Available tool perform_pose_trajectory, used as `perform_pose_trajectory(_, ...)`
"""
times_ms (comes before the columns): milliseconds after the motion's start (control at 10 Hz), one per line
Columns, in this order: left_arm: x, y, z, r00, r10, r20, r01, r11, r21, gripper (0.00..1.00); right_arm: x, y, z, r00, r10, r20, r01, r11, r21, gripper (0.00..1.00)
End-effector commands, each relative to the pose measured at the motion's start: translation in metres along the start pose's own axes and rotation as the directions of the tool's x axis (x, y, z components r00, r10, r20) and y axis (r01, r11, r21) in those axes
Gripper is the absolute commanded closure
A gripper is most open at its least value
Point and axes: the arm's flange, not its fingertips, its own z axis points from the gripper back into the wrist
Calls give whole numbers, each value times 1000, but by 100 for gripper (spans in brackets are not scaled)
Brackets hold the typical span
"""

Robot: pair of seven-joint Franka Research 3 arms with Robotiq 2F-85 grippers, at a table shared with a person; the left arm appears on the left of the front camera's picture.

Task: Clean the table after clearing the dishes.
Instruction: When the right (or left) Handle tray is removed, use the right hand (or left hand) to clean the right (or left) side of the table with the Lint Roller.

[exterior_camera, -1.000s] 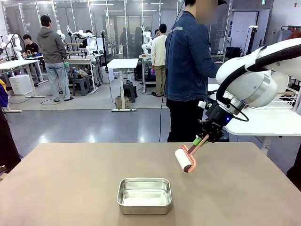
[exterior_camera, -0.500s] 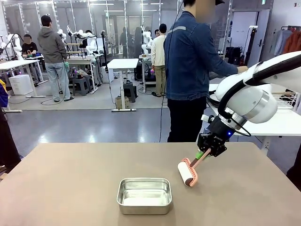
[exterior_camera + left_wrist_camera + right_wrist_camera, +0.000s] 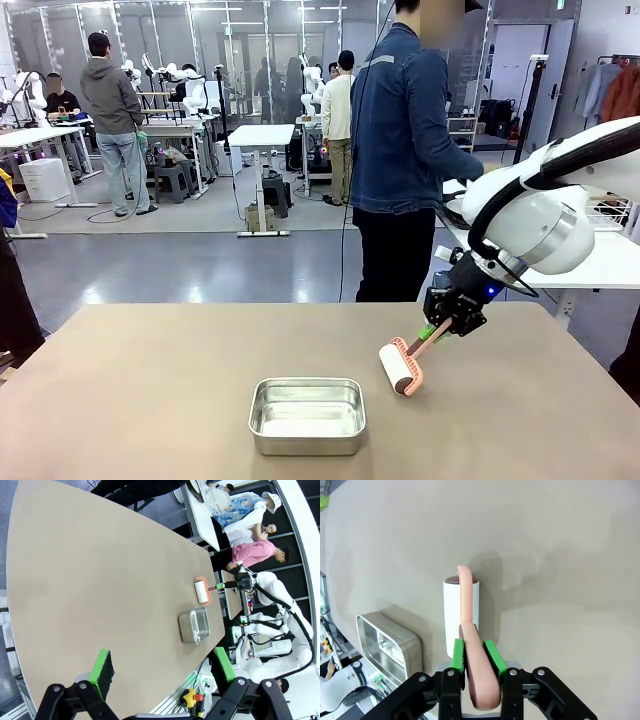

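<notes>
Centrally, steel pan (image 3: 306,415) on table (image 3: 130,400), seemingly empty, lint roller (image 3: 397,367) nearby.

We see the worktop (image 3: 140,400) in a plain, matte taupe-beige. The lint roller (image 3: 400,368) has a white roll and a salmon-pink frame and handle. The pan (image 3: 306,415) is silvery steel with a dull shine. Our right hand (image 3: 432,330) and left hand (image 3: 162,666) are black with bright green pads (image 3: 457,655). The right arm (image 3: 530,215) is white. The person (image 3: 400,130) wears a blue denim jacket over black trousers.
</notes>
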Motion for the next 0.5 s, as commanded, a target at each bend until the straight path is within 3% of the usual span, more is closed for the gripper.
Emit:
perform_pose_trajectory(0, -4, -3, 5, 1000, -6, -15, 6, 1000, 0, 0, -3, -34, 1, 996, -19, 90, 26, 997, -73, 78)
perform_pose_trajectory(400, -4, -3, 5, 1000, -6, -15, 6, 1000, 0, 0, 13, -71, 41, 977, -32, 209, 84, 967, -242, 78)
